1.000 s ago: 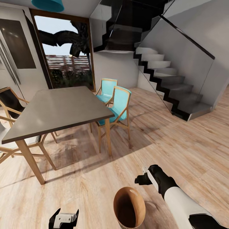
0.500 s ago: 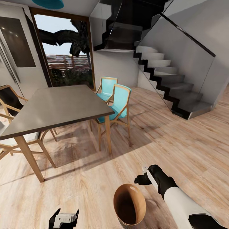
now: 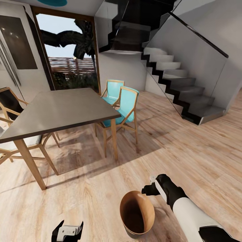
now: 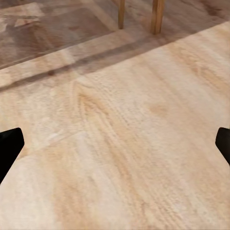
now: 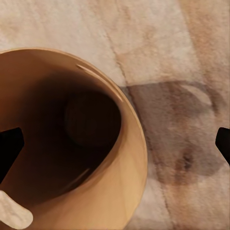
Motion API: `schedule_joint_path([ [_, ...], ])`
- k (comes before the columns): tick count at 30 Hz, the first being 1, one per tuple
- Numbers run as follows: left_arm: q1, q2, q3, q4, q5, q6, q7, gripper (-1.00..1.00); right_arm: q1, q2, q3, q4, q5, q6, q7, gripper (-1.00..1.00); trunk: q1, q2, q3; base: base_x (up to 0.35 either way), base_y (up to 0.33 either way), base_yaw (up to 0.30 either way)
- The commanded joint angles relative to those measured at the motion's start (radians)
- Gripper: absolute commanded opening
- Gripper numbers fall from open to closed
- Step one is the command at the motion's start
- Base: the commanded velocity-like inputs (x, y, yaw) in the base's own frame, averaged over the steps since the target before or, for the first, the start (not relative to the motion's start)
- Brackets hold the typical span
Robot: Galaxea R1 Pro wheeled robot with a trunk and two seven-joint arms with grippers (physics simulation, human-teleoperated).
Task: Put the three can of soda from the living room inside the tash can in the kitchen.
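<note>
No can of soda is in view, and this is the room with the grey table and stairs, not the living room. A tan, open-topped round trash can (image 3: 137, 212) stands on the wood floor just ahead of me. My right gripper (image 3: 148, 189) hovers over its far right rim, open, with nothing between its fingers. In the right wrist view the right gripper (image 5: 115, 143) looks down into the trash can (image 5: 129, 158); a dim round shape lies deep inside, too dark to identify. My left gripper (image 3: 67, 232) hangs low at the left, open and empty; its wrist view shows the left gripper (image 4: 115, 143) over bare floor.
A grey dining table (image 3: 60, 111) on wooden legs fills the left side. Two turquoise chairs (image 3: 122, 107) stand at its right end, and light wood-framed chairs (image 3: 10, 104) at the far left. A staircase (image 3: 181, 87) with a glass balustrade rises at right. Open wood floor (image 3: 188, 148) lies between.
The whole picture has shifted a little, so the camera moved. The trash can now sits slightly higher in the head view. Both arms keep the same pose, grippers still open.
</note>
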Motion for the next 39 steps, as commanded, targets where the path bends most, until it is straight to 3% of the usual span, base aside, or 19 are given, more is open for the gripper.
schedule_joint_path([
  [1, 0.000, 0.000, 0.000, 0.000, 0.000, 0.000, 0.000, 1.00, 0.000, 0.000, 0.000, 0.000, 0.000, 0.000, 0.000, 1.00, 0.004, -0.007, -0.003, 0.000, 0.000, 0.000],
  [19, 0.000, 0.000, 0.001, 0.000, 0.001, 0.000, 0.001, 1.00, 0.000, 0.000, 0.000, 0.000, 0.001, 0.000, 0.000, 1.00, 0.073, -0.133, -0.060, 0.000, 0.000, 0.000],
  [24, 0.000, 0.000, 0.001, 0.000, 0.001, 0.000, 0.001, 1.00, 0.000, -0.001, 0.000, 0.000, 0.001, 0.000, -0.001, 1.00, 0.075, -0.134, -0.079, 0.000, 0.000, 0.000],
  [39, 0.000, 0.000, 0.001, 0.000, 0.002, -0.001, 0.002, 1.00, 0.000, -0.001, 0.006, 0.000, 0.001, 0.000, -0.001, 1.00, 0.076, -0.135, -0.083, 0.000, 0.000, 0.000],
])
